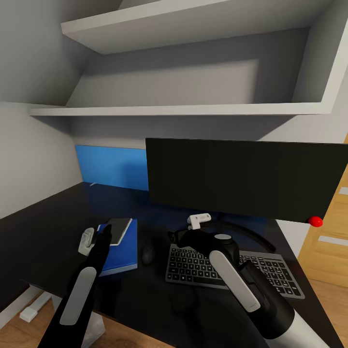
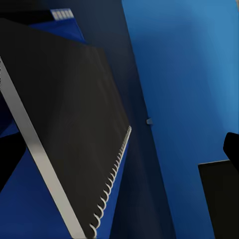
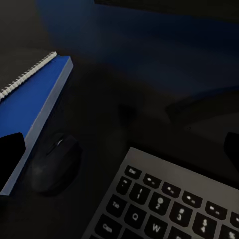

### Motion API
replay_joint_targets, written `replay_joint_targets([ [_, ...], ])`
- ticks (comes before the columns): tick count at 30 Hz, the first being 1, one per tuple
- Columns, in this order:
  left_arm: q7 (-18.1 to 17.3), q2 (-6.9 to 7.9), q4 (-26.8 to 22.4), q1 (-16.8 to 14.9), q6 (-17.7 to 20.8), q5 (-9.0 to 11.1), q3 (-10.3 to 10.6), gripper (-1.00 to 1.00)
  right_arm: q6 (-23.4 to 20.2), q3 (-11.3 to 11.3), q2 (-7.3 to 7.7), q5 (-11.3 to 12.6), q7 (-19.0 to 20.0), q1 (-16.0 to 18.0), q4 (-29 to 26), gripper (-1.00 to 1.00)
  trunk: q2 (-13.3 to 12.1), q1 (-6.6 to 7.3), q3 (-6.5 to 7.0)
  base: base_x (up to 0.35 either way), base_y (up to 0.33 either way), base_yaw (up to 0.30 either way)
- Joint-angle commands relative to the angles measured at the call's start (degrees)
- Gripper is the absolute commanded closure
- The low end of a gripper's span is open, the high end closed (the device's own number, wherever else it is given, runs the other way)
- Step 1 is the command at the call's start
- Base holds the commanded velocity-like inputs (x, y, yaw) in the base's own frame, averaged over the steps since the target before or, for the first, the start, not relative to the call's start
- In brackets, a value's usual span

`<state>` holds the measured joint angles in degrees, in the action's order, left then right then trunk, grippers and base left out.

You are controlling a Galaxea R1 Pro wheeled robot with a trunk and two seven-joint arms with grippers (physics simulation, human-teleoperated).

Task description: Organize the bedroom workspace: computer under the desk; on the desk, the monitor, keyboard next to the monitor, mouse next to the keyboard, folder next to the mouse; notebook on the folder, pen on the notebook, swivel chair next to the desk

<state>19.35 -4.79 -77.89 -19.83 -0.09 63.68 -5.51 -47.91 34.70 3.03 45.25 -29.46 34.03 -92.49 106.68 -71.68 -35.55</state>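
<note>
black gloss covers the desk, which fills the lower half of the head view. the left gripper is seen at lower left, open above the notebook, which lies on the folder; in the left wrist view the notebook appears as a dark slab with a pale spiral binding along one edge. the right gripper sits at lower centre above the keyboard; how far its fingers stand apart cannot be told. the mouse lies between folder and keyboard. the monitor stands behind them, a red dot at its lower right corner.
</note>
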Motion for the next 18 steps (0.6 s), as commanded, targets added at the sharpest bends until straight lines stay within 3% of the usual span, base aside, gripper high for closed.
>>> replay_joint_targets([
  [1, 0.2, -0.04, -0.1, 0.0, 0.0, 0.5, -0.1, -1.0, 0.0, 0.1, 0.03, 0.5, -0.6, 0.1, -0.1, -1.0, 0.0, 0.01, -0.06, 0.0, 0.0, 0.0],
  [18, -0.4, -0.05, -0.3, 0.0, -0.3, 0.7, 0.0, -1.0, -0.2, 0.2, -0.04, 0.6, -0.7, 0.1, -0.1, -1.0, 0.0, 0.01, -0.06, -0.008, 0.0, 0.0],
])
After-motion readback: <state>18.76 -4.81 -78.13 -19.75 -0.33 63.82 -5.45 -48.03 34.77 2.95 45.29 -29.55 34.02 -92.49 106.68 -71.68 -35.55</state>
